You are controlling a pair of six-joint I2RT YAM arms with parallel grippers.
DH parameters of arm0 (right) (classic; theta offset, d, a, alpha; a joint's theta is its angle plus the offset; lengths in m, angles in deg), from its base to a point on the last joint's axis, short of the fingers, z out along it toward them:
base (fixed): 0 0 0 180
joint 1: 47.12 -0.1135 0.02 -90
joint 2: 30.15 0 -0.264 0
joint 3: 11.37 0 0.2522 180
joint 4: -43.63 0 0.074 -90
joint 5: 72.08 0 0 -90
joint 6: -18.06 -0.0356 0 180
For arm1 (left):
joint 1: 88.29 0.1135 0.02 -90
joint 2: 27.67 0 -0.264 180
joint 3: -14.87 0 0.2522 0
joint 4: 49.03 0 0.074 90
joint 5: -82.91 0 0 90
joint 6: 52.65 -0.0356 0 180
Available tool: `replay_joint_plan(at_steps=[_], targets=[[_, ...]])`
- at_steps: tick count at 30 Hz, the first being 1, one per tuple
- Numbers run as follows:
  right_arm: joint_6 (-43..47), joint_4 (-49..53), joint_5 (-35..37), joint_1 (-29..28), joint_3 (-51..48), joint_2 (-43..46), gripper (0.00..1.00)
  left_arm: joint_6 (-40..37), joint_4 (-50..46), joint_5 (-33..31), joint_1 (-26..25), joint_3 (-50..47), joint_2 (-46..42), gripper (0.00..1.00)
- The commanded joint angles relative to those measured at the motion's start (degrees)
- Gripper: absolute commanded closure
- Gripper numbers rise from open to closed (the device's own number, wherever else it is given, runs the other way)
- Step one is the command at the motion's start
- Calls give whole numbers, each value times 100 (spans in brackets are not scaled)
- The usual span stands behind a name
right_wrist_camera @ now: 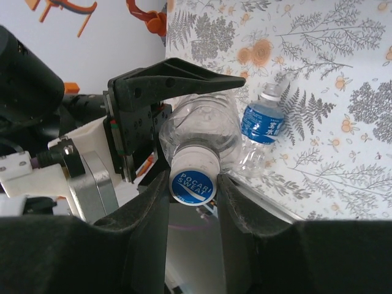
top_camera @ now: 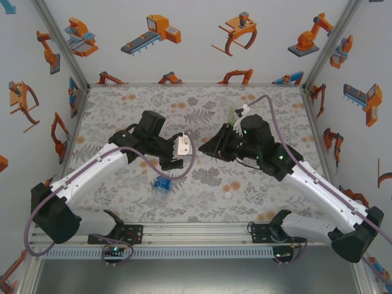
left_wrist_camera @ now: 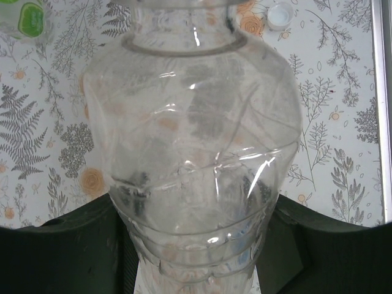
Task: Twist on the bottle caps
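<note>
The right tool (right_wrist_camera: 193, 188) is clenched on a cap (right_wrist_camera: 192, 182) printed "POCARI SWEAT". One dark finger presses each side of it, at 9 and 3 o'clock in the right wrist view. The cap sits on the neck of the colourless bottle (left_wrist_camera: 190, 122), which is held off the desk (top_camera: 257, 190) with its neck pointing toward the right tool.

The left tool (left_wrist_camera: 193, 239) grasps that bottle by its ribbed lower body, a black finger on either flank. From overhead the two tools face each other near the middle of the desk, the left one at 9 o'clock of the right one.

The blue-label bottle (right_wrist_camera: 262, 125) lies on its side on the fern-patterned desk, at about 7 o'clock of the left tool in the overhead view, apart from both tools. The green-tinted bottle (left_wrist_camera: 21, 15) is at 11 o'clock in the left wrist view, cut by the frame edge. A loose white cap (left_wrist_camera: 280, 15) rests open side up on the desk at 1 o'clock there, well apart from the green-tinted bottle.
</note>
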Motion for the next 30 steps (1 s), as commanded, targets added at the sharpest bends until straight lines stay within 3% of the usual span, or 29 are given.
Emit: replay_joint_plan(at_steps=[1, 2, 3, 4, 6, 9, 13, 20, 26, 30], targets=[[-247, -169, 445, 75, 230, -48, 100, -185, -147, 433, -78, 110, -21, 100], [-47, -178, 485, 71, 258, -24, 100, -190, -147, 434, -81, 106, -20, 100], [330, -222, 506, 84, 277, 4, 93, -189, -149, 424, -74, 119, -25, 100], [898, -228, 523, 84, 329, 44, 77, -189, -152, 427, -75, 111, -23, 100], [1863, -140, 568, 83, 426, 124, 56, -194, -150, 439, -79, 114, -40, 100], [3216, -207, 571, 79, 425, 308, 44, -189, -163, 437, -81, 108, -60, 100], [5188, -465, 5, 80, 316, 468, 43, -244, -161, 494, -81, 97, -77, 100], [8271, -100, -1832, 79, 359, 494, 42, -258, -159, 542, -81, 89, -84, 100], [9268, -77, -2445, 79, 196, 421, 43, -296, -216, 545, -74, 90, -128, 100], [9224, -440, -2708, 79, 57, 339, 49, -307, -210, 549, -79, 86, -155, 100]])
